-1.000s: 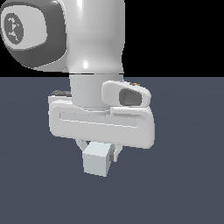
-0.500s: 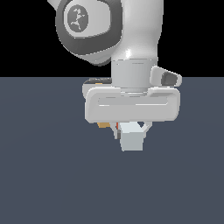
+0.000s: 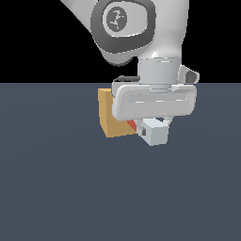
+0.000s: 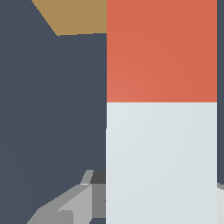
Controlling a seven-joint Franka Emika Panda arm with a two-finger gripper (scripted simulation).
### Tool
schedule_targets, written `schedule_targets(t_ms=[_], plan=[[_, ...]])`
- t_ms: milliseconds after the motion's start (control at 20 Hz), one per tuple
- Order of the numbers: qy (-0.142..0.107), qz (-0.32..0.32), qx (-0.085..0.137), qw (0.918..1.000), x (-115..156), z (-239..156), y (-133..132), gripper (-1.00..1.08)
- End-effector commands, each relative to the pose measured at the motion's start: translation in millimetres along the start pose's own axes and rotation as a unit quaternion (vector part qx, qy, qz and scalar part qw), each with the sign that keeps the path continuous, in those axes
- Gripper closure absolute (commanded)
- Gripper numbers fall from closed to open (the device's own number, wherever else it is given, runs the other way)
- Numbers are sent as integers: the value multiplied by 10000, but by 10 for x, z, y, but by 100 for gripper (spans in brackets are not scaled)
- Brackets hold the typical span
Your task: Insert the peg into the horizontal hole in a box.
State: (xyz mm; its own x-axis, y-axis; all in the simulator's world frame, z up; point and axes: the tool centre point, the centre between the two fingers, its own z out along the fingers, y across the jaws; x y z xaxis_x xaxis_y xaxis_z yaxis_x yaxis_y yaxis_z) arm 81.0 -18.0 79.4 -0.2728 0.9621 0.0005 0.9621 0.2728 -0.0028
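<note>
The tan box (image 3: pixel 113 115) sits on the dark grey floor (image 3: pixel 61 188). In the exterior view the arm's white hand body (image 3: pixel 154 101) hangs in front of the box toward the exterior view's right, covering that side of it, so the horizontal hole cannot be seen in either view. The gripper (image 3: pixel 153 128) reaches down from that body and is clamped on the peg (image 3: pixel 154 132), whose pale grey-white square end faces the camera just beside the box's lower corner. A sliver of the peg's red end (image 3: pixel 132 125) shows between the pale part and the box; whether it touches the box cannot be told. In the wrist view the peg (image 4: pixel 162 113) fills much of the picture, pale grey-white near the fingers (image 4: pixel 65 210) and red farther out, with the red end pointing toward a corner of the box (image 4: pixel 72 15).
</note>
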Motion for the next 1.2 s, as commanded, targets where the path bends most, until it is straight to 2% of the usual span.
schedule_targets(t_ms=[0,1150], plan=[[-5,-163,-15,9999,51,-42,79,108],[-4,-272,-10,9996,103,-54,115,108]])
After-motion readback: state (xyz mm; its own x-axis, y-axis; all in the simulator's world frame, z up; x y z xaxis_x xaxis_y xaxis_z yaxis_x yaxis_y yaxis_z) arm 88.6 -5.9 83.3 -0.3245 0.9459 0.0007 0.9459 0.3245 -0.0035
